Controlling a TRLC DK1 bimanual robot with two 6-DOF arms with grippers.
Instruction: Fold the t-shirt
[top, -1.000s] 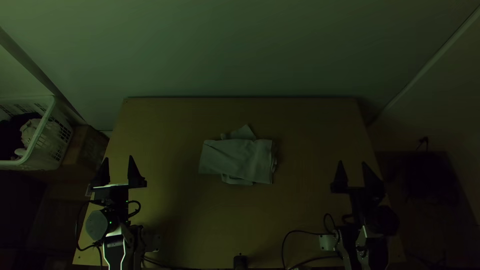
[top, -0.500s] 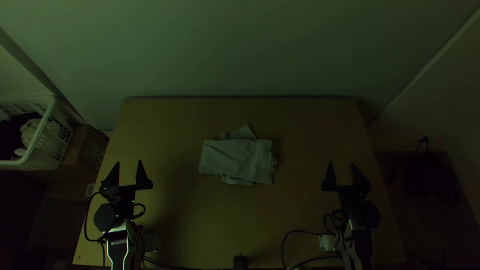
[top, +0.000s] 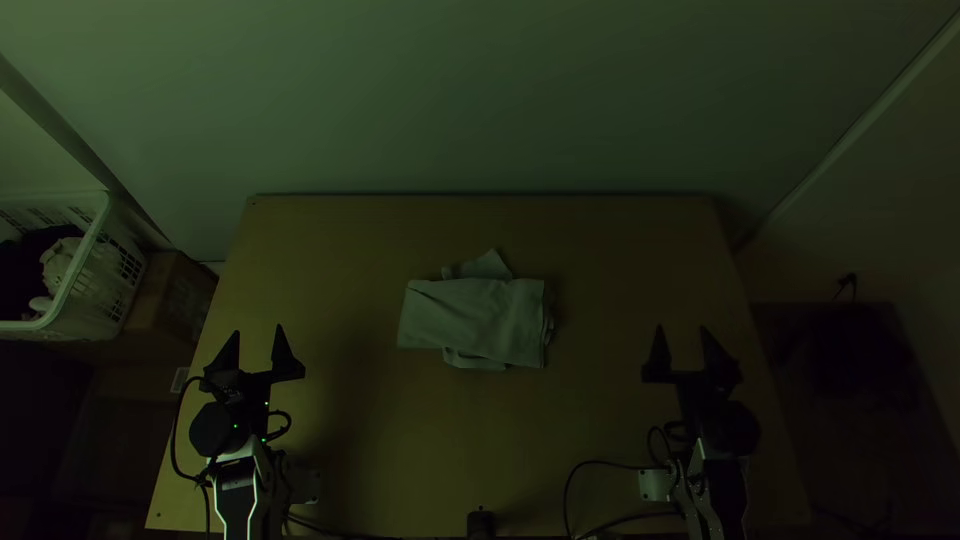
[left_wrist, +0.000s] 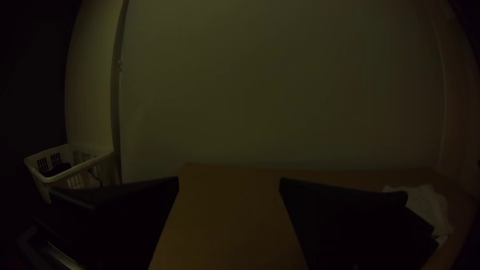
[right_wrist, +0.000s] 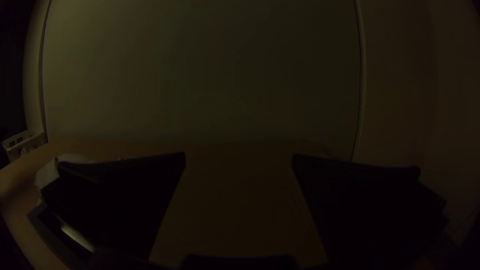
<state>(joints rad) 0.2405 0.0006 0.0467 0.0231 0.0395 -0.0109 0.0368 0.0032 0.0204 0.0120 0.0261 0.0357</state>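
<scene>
Wide black jaws on the left arm, parted, over the surface's left side; the right arm's black jaws, parted too, near the right edge. Between them, mid-surface, lies the pale folded cloth t-shirt!

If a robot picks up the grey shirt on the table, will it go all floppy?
Probably yes: the t-shirt lies in soft, uneven layers, so it would likely droop. Its loose flap sticks out and might dangle. It looks thin, so it's probably light.
</scene>
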